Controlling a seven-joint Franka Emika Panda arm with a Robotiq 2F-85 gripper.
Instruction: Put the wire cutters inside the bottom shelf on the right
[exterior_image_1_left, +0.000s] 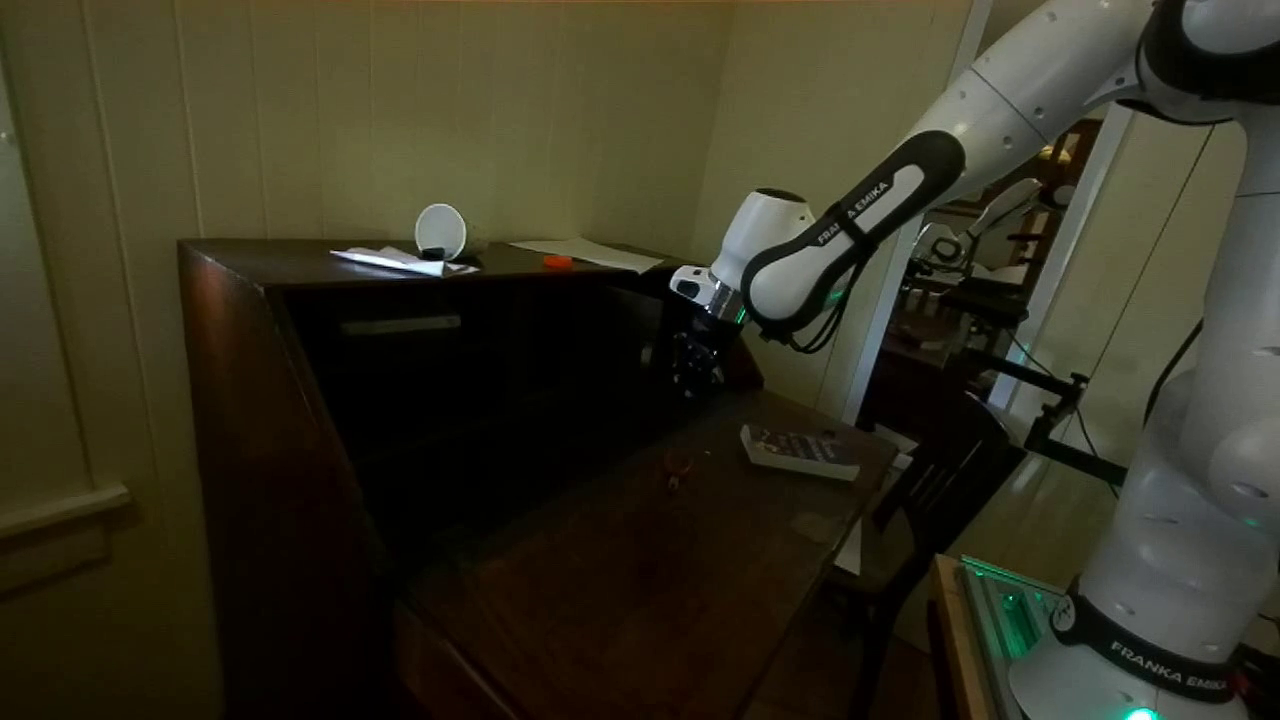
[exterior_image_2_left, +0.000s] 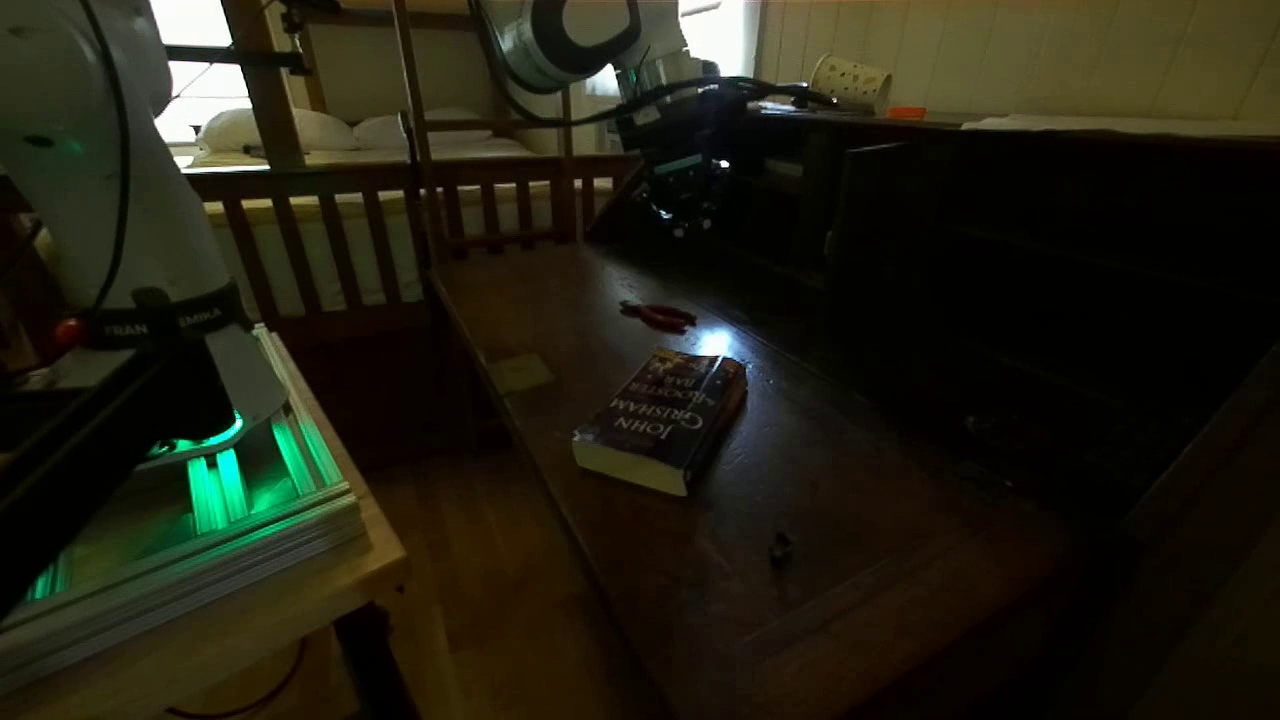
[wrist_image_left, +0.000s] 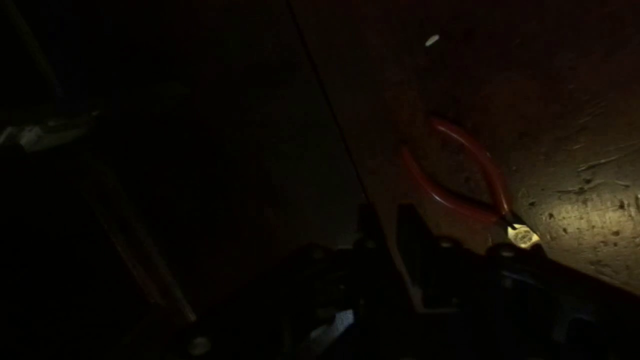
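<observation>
One pair of wire cutters (wrist_image_left: 495, 182) lies loose on the desktop (exterior_image_1_left: 620, 580), red handles spread apart, so the placing is not done and, judging by how things lie, neither is the grasp. Near the cutters hangs the gripper (wrist_image_left: 387, 206), above the desktop and apart from the tool; its fingers are drawn in until only a narrow gap parts them, and no object shows in that gap. A thick book (exterior_image_2_left: 660, 415) rests near the cutters in both exterior views. Beyond the desktop rises the hutch (exterior_image_1_left: 270, 430), its inside so dark that the bottom shelf on the right cannot be made out. Left to do, as far as I can judge: widen the fingers, take the tool, lift it, carry it inside and let go.
</observation>
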